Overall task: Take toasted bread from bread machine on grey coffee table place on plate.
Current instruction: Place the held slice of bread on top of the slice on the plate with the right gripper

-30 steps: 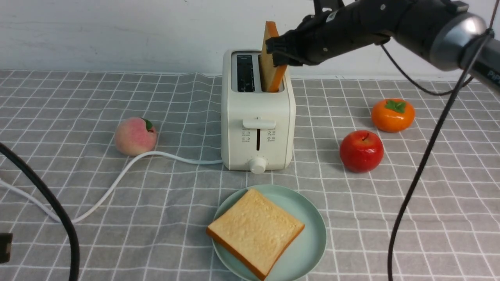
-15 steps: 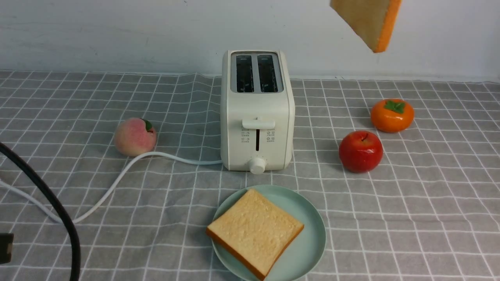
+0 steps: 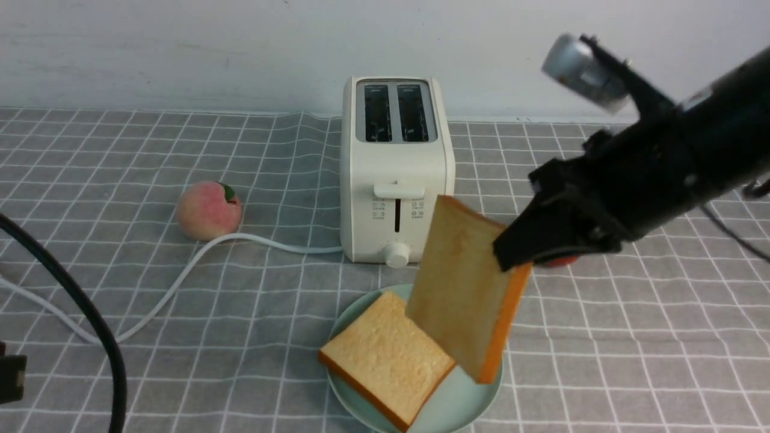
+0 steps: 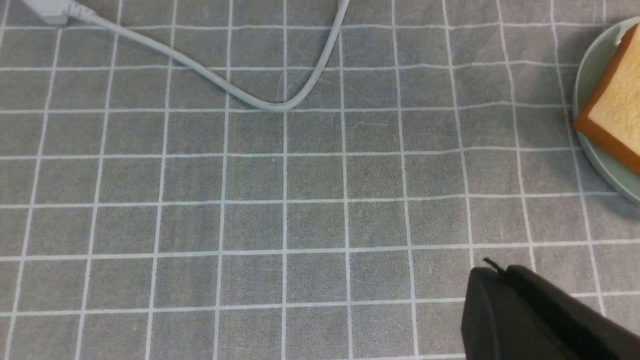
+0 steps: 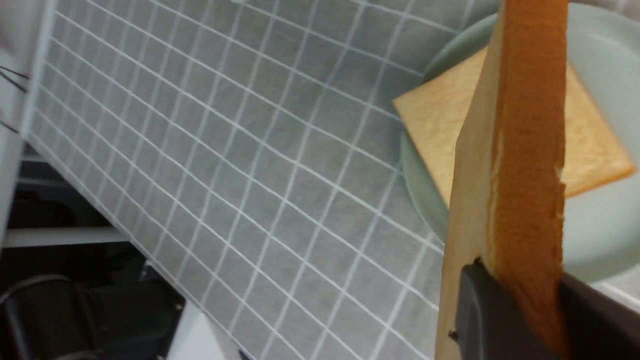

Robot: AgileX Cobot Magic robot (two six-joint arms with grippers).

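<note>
The cream-white bread machine (image 3: 397, 168) stands on the grey coffee table (image 3: 252, 337) with both slots empty. One slice of toasted bread (image 3: 385, 361) lies flat on the mint-green plate (image 3: 466, 406) in front of it. My right gripper (image 3: 518, 251) is shut on the top corner of the second slice (image 3: 463, 294), which hangs tilted just above the plate's right part. The right wrist view shows this slice's crust edge (image 5: 527, 150) clamped in that gripper (image 5: 520, 310), above the plate (image 5: 600, 235). My left gripper (image 4: 500, 271) is shut and empty over bare cloth beside the plate (image 4: 586, 90).
A peach (image 3: 208, 210) lies left of the toaster, with the white cord (image 3: 180, 282) curving past it. A red apple (image 3: 562, 260) is mostly hidden behind my right gripper. A black cable (image 3: 90, 325) arcs at the front left.
My right gripper pulled the second slice out of the toaster's right slot, lifted it up and to the right, then brought it down over the plate. The left arm has not moved.
</note>
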